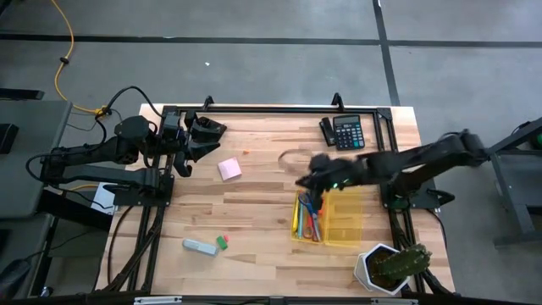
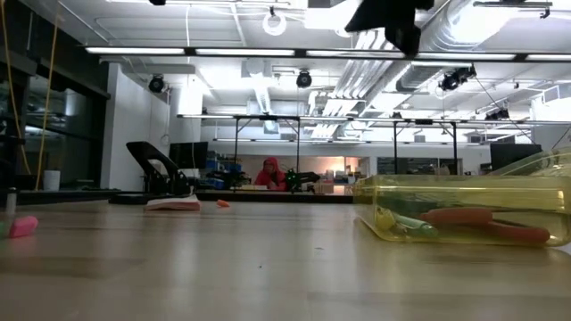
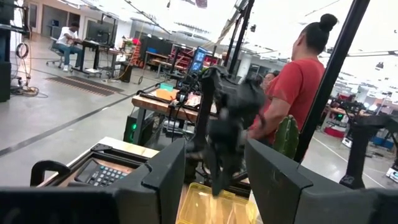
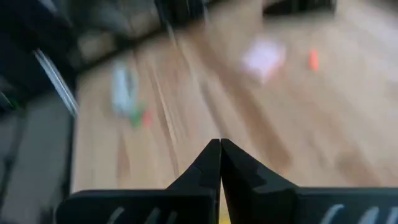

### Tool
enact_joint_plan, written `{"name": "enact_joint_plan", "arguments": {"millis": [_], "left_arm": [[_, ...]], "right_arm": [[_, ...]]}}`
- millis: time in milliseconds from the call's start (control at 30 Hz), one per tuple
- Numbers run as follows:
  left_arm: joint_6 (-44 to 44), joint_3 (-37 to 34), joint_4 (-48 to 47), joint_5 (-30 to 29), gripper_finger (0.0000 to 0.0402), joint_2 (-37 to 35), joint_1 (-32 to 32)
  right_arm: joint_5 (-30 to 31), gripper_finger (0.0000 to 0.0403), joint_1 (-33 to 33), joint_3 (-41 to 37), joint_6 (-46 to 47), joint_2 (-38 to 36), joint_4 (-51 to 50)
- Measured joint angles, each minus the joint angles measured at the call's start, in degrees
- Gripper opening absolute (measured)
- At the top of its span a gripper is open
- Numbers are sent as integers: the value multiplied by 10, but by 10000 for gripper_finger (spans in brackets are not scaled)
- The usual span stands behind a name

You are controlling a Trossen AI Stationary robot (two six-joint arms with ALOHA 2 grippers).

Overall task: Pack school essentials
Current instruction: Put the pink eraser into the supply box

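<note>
Calculator (image 1: 346,131) and cactus (image 1: 400,264) flanking box (image 1: 345,222)

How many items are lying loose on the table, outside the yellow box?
7: a pink pad and an orange bit near the left arm, a calculator, a stapler, a potted cactus, and a pale bar beside a green eraser by the front edge.

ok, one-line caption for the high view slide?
Right claw shut above the yellow box; sticky notes and eraser lie loose on the table.
</note>
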Motion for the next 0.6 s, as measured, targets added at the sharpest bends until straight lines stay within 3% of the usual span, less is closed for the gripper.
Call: {"name": "enact_joint_plan", "arguments": {"millis": [200,367,467,600], "left_arm": [[0,0,-1,0,156,0,0],[0,0,0,0,156,0,0],[0,0,0,0,156,0,0],[0,0,-4,2,156,0,0]], "right_arm": [[-27,0,-49,-133,-90,-112,244],[-74,0,-84,-214,-230,-126,460],[-89,0,-97,-226,-292,-126,488],[-101,0,-110,-217,-280,-126,491]]}}
